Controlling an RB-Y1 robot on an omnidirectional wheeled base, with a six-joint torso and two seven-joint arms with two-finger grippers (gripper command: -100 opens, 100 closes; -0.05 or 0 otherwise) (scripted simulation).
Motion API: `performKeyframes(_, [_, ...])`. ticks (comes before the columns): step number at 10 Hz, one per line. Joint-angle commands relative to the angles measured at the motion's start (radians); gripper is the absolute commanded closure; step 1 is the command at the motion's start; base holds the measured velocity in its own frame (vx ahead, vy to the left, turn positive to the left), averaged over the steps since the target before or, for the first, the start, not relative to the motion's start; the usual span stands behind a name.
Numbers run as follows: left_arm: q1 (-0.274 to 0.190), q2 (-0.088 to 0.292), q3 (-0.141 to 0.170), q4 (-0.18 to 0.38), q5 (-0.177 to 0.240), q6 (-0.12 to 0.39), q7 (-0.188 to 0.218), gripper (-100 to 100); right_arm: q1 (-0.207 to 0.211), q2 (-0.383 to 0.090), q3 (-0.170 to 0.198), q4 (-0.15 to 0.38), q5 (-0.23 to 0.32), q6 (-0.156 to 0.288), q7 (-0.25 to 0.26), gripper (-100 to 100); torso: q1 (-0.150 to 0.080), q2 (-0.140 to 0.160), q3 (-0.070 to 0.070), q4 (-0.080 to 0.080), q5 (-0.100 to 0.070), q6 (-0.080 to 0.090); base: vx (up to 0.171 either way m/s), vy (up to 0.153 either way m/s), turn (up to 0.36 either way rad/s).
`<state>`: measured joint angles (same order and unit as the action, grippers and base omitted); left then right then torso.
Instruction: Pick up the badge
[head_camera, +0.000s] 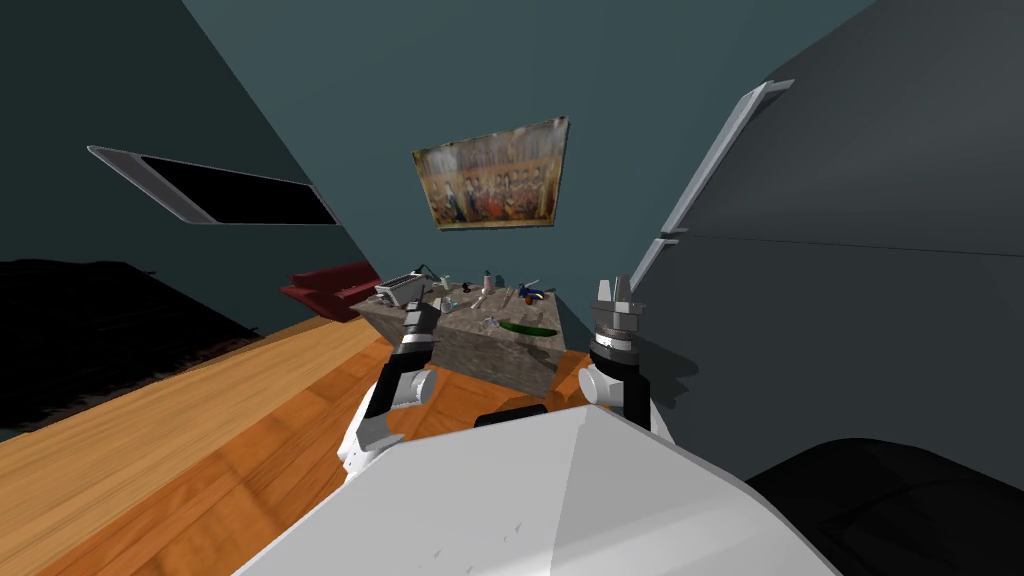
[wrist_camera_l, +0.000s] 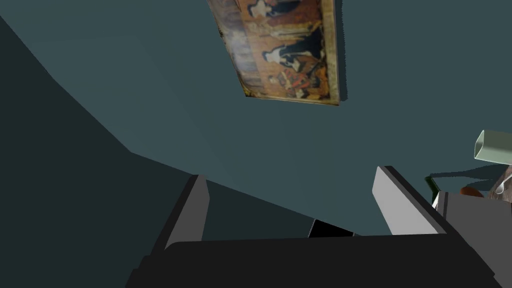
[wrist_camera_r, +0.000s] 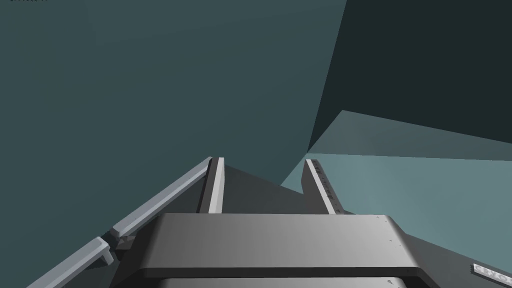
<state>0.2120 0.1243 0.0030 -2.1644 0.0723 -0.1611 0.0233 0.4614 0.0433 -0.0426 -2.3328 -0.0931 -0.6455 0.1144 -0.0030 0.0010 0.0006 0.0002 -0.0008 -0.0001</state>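
- The badge is somewhere among the small clutter on the stone bench (head_camera: 500, 362), but every piece there is too tiny to tell which one it is.
- The clearest things on top are a long green vegetable (head_camera: 527, 328) near the front edge and a wire rack (head_camera: 402, 290) at the far left corner.
- The left pincer (head_camera: 421, 303) hangs at the bench's left corner, its fingers spread wide around nothing.
- In the left wrist view, a pale green block (wrist_camera_l: 493, 147) is cut off by the frame edge.
- The right pincer (head_camera: 612, 286) stands apart from the bench, beside a dark fridge's grey handle (wrist_camera_r: 160, 201). Its fingers are parted by a narrower gap and grip nothing.
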Motion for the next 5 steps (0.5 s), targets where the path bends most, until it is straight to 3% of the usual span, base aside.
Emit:
performKeyframes(1, [-0.050,0.008,-0.013,0.044,0.024,0.050,-0.007,-100,0.000,0.000,0.000,0.000,0.000,0.000,0.000,0,0.000,0.000,0.000,0.000,0.000,0.000,-0.027,-0.056,-0.048])
performKeyframes(4, [-0.111,0.016,-0.023,0.078,0.046,0.133,-0.011,-100,0.000,0.000,0.000,0.000,0.000,0.000,0.000,0,-0.001,0.000,0.000,0.000,0.000,0.000,-0.021,-0.054,-0.030])
performKeyframes(5, [-0.139,0.023,-0.033,0.114,0.069,0.161,-0.016,-100,0.000,0.000,0.000,0.000,0.000,0.000,0.000,0,0.000,0.000,0.000,0.000,0.000,0.000,-0.017,-0.055,-0.046])
